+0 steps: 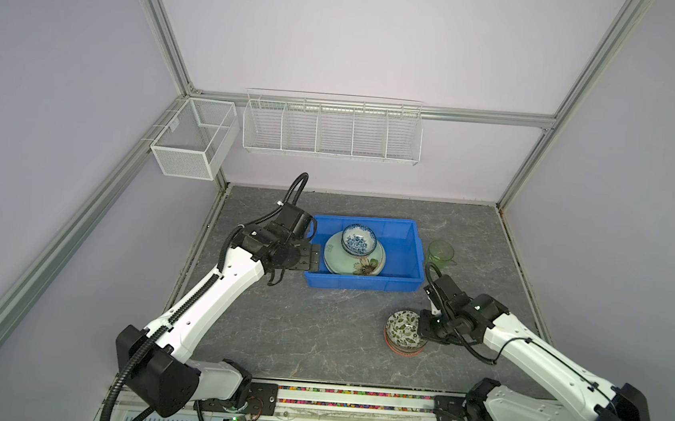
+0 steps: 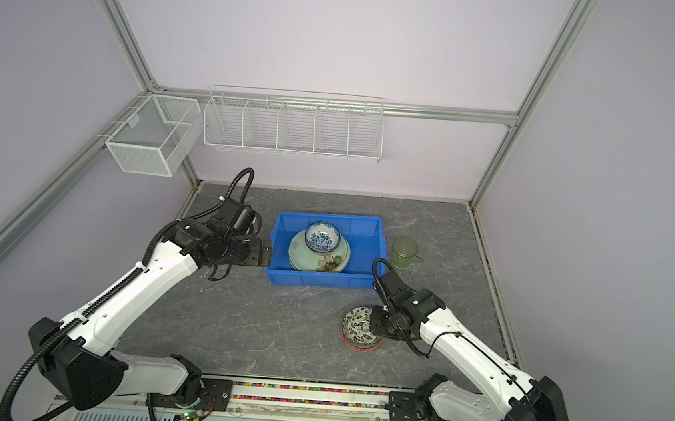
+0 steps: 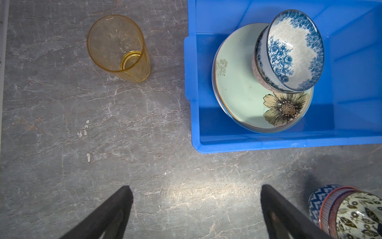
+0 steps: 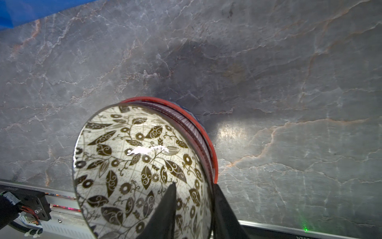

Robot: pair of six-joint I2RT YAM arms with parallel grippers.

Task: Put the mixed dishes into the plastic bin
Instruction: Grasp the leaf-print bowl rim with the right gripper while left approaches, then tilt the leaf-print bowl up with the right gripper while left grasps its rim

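The blue plastic bin holds a pale green flower plate with a blue floral bowl tilted on it. My left gripper stands open just left of the bin, nothing between its fingers. An amber cup stands upright left of the bin, hidden under that arm in both top views. At the front right, my right gripper is closing on the rim of a leaf-patterned bowl stacked in a red-rimmed bowl. A green cup stands right of the bin.
A white mesh basket and a long wire rack hang on the back walls. The arms' mounting rail runs along the table's front edge. A blue-patterned bowl sits lowest in the stack.
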